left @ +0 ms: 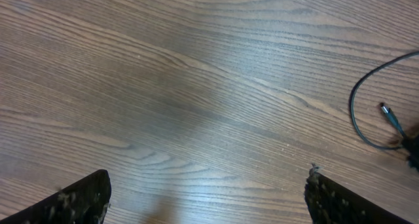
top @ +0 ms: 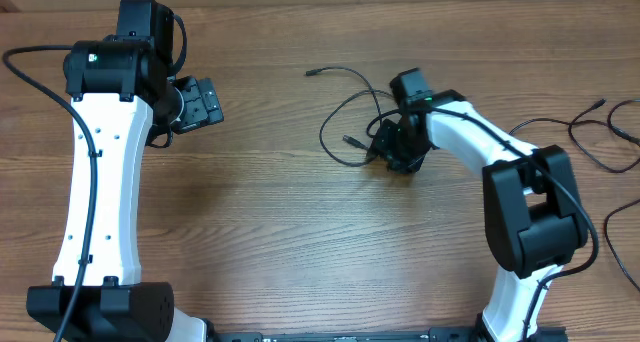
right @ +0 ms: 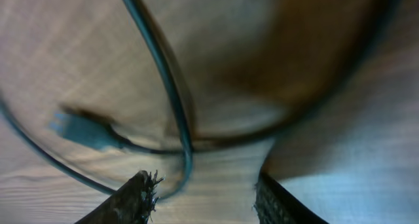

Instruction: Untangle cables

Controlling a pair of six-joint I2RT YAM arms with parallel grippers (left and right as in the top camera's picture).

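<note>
The cables (top: 340,132) are thin black cords looped together on the wood table right of centre, with one plug tip (top: 312,72) trailing to the far left and another (top: 350,140) inside the loop. My right gripper (top: 395,150) is down on the right end of this tangle. In the right wrist view its fingers (right: 203,185) are apart, and a cable strand (right: 173,99) curves down between them near the left finger, with a plug (right: 78,129) beside it. My left gripper (top: 200,104) is open and empty, far to the left. The left wrist view (left: 208,178) shows the cable loop (left: 357,112) at its right edge.
More thin black cables (top: 600,132) lie loose at the table's right edge, one running toward the front (top: 622,232). The right arm's white links (top: 480,137) reach over the table to the right of the tangle. Bare wood (top: 280,232) lies between the arms.
</note>
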